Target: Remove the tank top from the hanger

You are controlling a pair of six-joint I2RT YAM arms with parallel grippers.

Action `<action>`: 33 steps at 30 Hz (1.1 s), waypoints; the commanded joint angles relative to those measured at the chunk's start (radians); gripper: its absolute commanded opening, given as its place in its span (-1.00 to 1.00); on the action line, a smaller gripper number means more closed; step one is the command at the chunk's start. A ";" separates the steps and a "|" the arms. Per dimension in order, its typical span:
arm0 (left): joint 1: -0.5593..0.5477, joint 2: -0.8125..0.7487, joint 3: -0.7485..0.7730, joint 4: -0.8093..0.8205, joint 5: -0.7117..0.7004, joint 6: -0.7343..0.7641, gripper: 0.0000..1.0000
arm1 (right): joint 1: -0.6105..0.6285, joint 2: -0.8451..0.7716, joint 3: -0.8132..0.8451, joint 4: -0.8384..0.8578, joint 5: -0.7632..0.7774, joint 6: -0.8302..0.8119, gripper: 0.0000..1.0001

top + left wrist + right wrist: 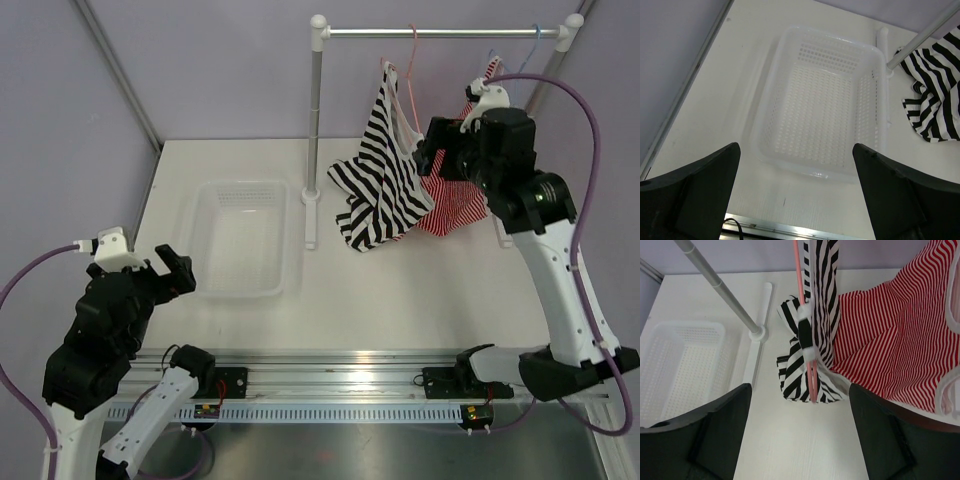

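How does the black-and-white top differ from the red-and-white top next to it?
The black-and-white top has broad stripes; the red-and-white top has very fine ones. The black-and-white top hangs nearer the rack's pole; the red-and-white top is partly hidden behind the right arm. Both are striped and hang at the same rack.

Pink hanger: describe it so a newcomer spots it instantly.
Find the clothes rail at the far edge of the table. Of the two hangers on its bar, the hanger is the thin pink one carrying the black-and-white tank top. Its right-hand neighbour is light blue, with a red-striped top.
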 commanded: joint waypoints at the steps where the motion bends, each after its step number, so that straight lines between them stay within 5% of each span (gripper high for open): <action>1: -0.003 0.012 0.017 -0.005 0.079 0.017 0.98 | 0.002 0.095 0.168 0.054 0.023 -0.079 0.69; 9: -0.003 -0.003 0.001 -0.021 0.099 0.016 0.98 | -0.016 0.417 0.479 -0.018 0.052 -0.185 0.33; 18: -0.003 0.002 -0.006 -0.010 0.103 0.017 0.98 | -0.024 0.536 0.587 -0.030 0.002 -0.203 0.06; 22: -0.003 0.002 -0.014 -0.004 0.103 0.016 0.98 | -0.027 0.568 0.598 -0.032 -0.017 -0.203 -0.48; 33: -0.003 0.005 -0.026 0.008 0.107 0.017 0.98 | -0.027 0.588 0.576 -0.007 -0.024 -0.203 -0.55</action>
